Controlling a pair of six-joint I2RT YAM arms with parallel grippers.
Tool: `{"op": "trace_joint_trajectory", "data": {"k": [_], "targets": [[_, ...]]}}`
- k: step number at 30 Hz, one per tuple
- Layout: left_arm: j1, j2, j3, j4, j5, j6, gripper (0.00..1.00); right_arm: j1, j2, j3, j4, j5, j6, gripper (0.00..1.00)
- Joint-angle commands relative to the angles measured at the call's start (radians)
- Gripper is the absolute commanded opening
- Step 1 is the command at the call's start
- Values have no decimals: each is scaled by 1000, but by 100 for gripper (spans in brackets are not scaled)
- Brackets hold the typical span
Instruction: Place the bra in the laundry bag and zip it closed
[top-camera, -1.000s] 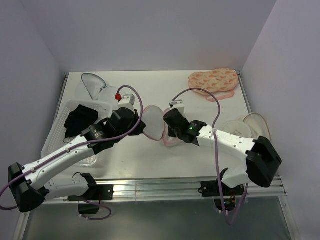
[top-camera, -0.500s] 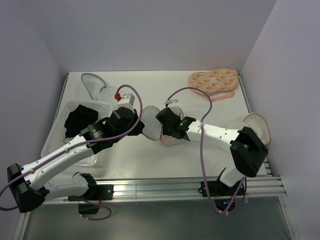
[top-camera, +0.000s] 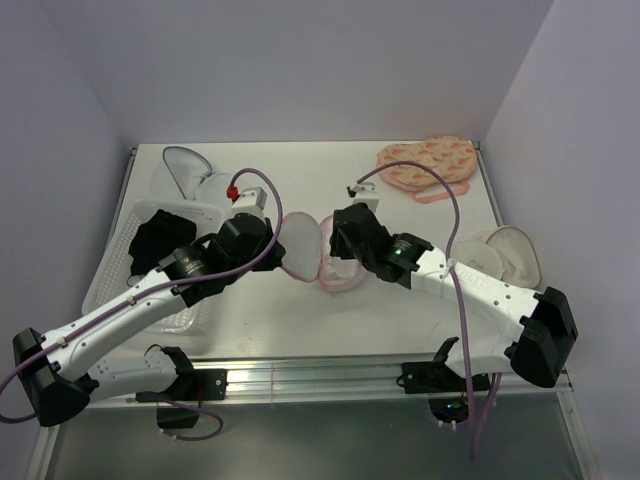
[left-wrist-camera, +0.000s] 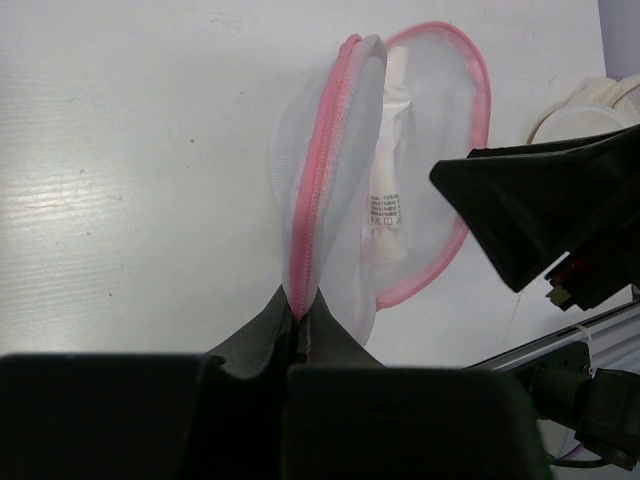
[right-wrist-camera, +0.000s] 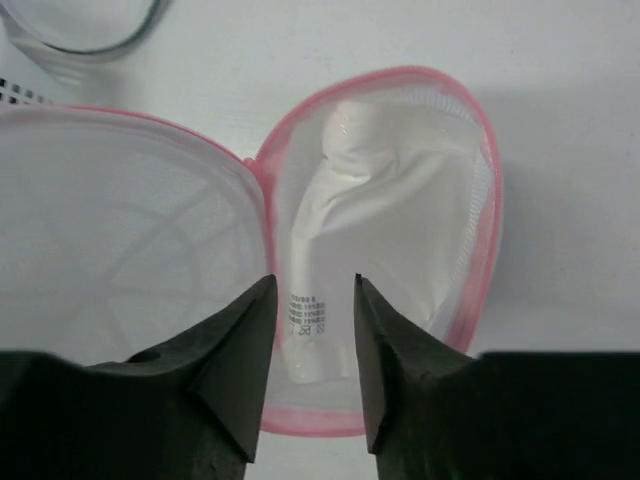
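At table (top-camera: 300, 180) centre, I'm pinching the pink rim of the round white mesh laundry bag (top-camera: 300, 250) in the left pincer (left-wrist-camera: 300, 315). The right pincer (right-wrist-camera: 313, 285) is hovering spread over the open half. Small black fabric bra (top-camera: 158, 240) is lying in the white basket (top-camera: 108, 272), left. Holding the lid wide matters.

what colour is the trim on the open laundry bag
Pink trim on the white mesh bag; clearest in the left wrist view.

I work in a robot test cell, a lab booth: bare pale lilac walls (top-camera: 300, 60) box in my white counter (top-camera: 300, 168) on three sides, and my arms' bases (top-camera: 182, 374) bolt to an aluminium rail (top-camera: 320, 378) along the frame's bottom.
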Motion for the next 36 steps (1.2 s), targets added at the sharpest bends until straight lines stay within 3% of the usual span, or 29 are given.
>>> {"op": "trace_joint_trajectory", "data": {"k": [1,2,5,10,18,24,31,36], "targets": [[6,-14,58,2,-13,11,0,5,-8,13,19,8,24,42],[4,-14,61,-1,-15,13,0,6,3,16,19,0,31,30],[6,-14,70,-10,-18,13,0,5,61,8,49,-15,50,14],[6,-19,97,-24,-15,14,0,-3,199,-1,130,-38,70,6],[4,-42,132,-82,-52,5,0,-20,383,-1,216,-76,100,3],[12,-32,110,-75,-85,-16,0,-55,416,-13,223,-67,97,1],[89,17,61,54,-81,-29,2,-135,397,36,193,-69,42,5],[173,148,128,195,-32,20,3,-234,462,157,158,-101,-24,5]]}}
